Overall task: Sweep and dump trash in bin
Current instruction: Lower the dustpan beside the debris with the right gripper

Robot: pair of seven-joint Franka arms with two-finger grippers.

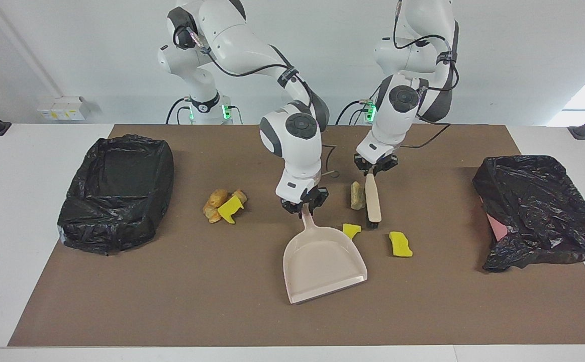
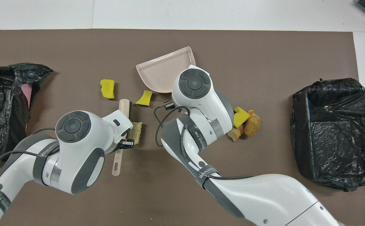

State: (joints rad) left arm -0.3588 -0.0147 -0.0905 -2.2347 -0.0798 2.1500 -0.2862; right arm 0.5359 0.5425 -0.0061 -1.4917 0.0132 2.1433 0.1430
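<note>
My right gripper [image 1: 303, 205] is shut on the handle of the beige dustpan [image 1: 322, 261], which lies flat mid-table. My left gripper [image 1: 374, 170] is shut on the handle of the beige brush [image 1: 372, 201], whose black bristles rest on the mat beside the pan. Trash lies around them: a tan lump [image 1: 356, 195] against the brush, a yellow bit [image 1: 351, 230] at the pan's edge, and another yellow bit [image 1: 400, 244] toward the left arm's end. A pile of brown lumps and a yellow bit [image 1: 222, 203] sits toward the black-lined bin [image 1: 116, 191] at the right arm's end.
A crumpled black bag [image 1: 539, 211] over something pink lies at the left arm's end of the table. A brown mat [image 1: 172, 301] covers the table, with a white border around it. A cable hangs at my right wrist [image 2: 157, 119].
</note>
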